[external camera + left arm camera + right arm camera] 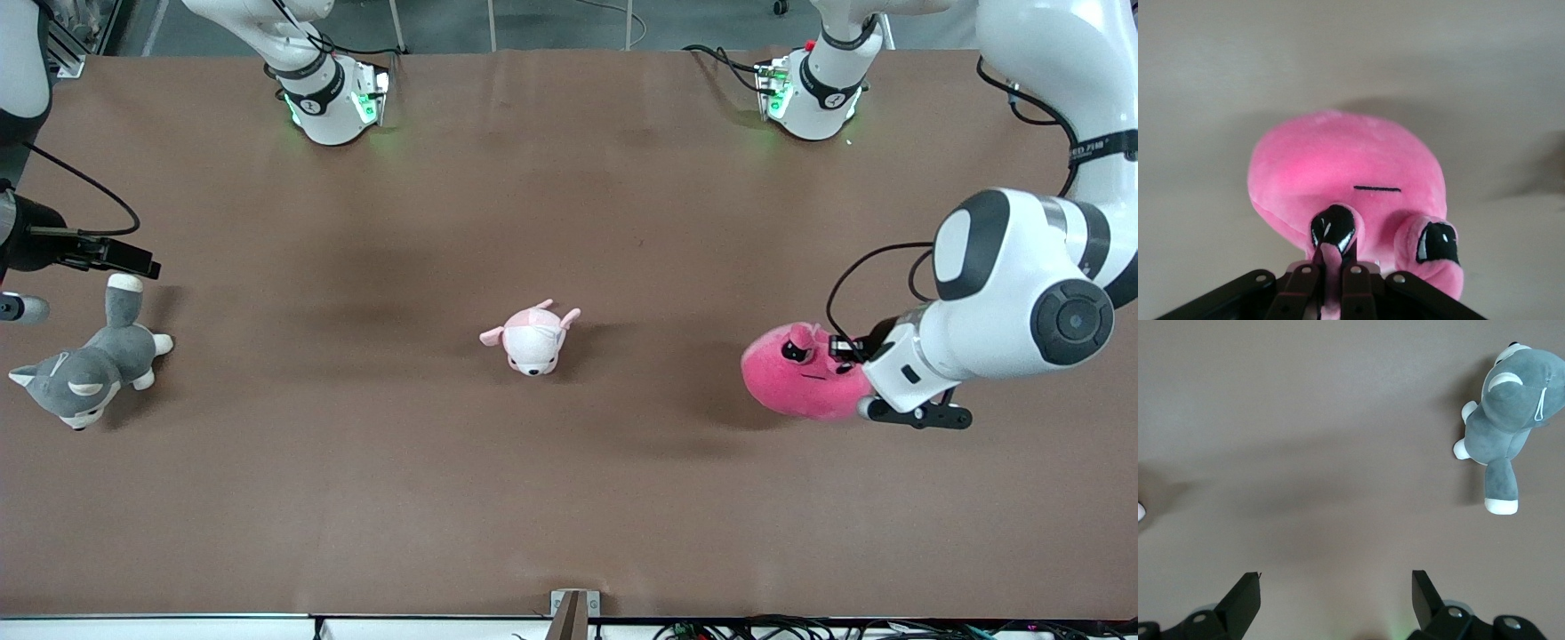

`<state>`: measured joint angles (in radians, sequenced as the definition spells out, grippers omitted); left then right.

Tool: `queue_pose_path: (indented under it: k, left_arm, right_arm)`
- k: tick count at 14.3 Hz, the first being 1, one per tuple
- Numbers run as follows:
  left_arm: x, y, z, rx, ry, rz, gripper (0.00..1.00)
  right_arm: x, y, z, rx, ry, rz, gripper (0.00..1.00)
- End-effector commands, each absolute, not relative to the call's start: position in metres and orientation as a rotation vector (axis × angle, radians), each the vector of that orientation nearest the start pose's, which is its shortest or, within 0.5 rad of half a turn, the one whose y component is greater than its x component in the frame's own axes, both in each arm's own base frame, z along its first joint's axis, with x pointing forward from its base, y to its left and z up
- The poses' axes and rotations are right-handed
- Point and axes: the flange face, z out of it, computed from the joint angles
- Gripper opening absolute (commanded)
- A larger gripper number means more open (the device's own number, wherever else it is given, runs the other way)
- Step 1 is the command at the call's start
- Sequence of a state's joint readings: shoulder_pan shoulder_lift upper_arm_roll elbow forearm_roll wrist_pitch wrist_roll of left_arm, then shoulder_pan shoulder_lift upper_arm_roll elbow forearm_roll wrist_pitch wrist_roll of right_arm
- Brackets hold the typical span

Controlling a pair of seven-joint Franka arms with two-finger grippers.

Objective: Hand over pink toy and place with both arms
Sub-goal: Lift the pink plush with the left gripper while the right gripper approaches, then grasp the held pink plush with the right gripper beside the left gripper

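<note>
The pink toy (791,378) is a round hot-pink plush with dark eyes, toward the left arm's end of the table. My left gripper (852,372) comes at it from above and is shut on it. In the left wrist view the fingers (1355,287) pinch a fold of pink plush beside one glossy black eye, and the pink toy (1345,160) fills the middle. I cannot tell whether the toy rests on the table or is just off it. My right gripper (1337,583) hangs open and empty over bare table at the right arm's end.
A small pale pink-and-white puppy plush (532,340) lies mid-table. A grey-and-white husky plush (89,373) lies at the right arm's end, close to the right gripper, and the husky (1508,420) also shows in the right wrist view. The brown tabletop (569,498) stretches between them.
</note>
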<state>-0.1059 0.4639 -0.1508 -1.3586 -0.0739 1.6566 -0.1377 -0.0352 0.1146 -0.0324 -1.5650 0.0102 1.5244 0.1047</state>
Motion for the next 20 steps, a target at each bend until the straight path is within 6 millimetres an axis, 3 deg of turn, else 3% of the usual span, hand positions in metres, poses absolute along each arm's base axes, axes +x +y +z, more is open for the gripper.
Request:
queue_pose_path:
  k: [1, 4, 9, 11, 13, 16, 18, 20]
  left_arm:
    - [0.644, -0.220, 0.485, -3.308, 0.070, 0.295, 0.01]
    - [0.617, -0.303, 0.527, -3.395, -0.157, 0.290, 0.01]
    - [0.556, -0.432, 0.557, -3.497, -0.445, 0.236, 0.01]
    - [0.534, -0.473, 0.559, -3.543, -0.458, 0.198, 0.01]
    - [0.517, -0.497, 0.561, -3.569, -0.440, 0.185, 0.01]
    - [0.496, -0.526, 0.559, -3.587, -0.466, 0.195, 0.01]
    - [0.489, -0.534, 0.558, -3.585, -0.499, 0.211, 0.01]
    - [0.486, -0.538, 0.558, -3.587, -0.499, 0.214, 0.02]
  right_arm:
    - [0.578, -0.012, 0.562, -3.110, 0.396, 0.218, 1.00]
    - [0.578, 0.032, 0.566, -3.091, 0.593, 0.204, 1.00]
    - [0.572, 0.099, 0.571, -3.054, 0.823, 0.165, 1.00]
    - [0.568, 0.126, 0.579, -3.032, 0.910, 0.145, 1.00]
    - [0.560, 0.154, 0.583, -2.956, 1.111, 0.147, 1.00]
    - [0.555, 0.172, 0.586, -2.753, 1.368, 0.252, 1.00]
    - [0.549, 0.189, 0.587, -2.666, 1.511, 0.293, 1.00]
    - [0.535, 0.220, 0.588, -2.634, 1.596, 0.307, 1.00]
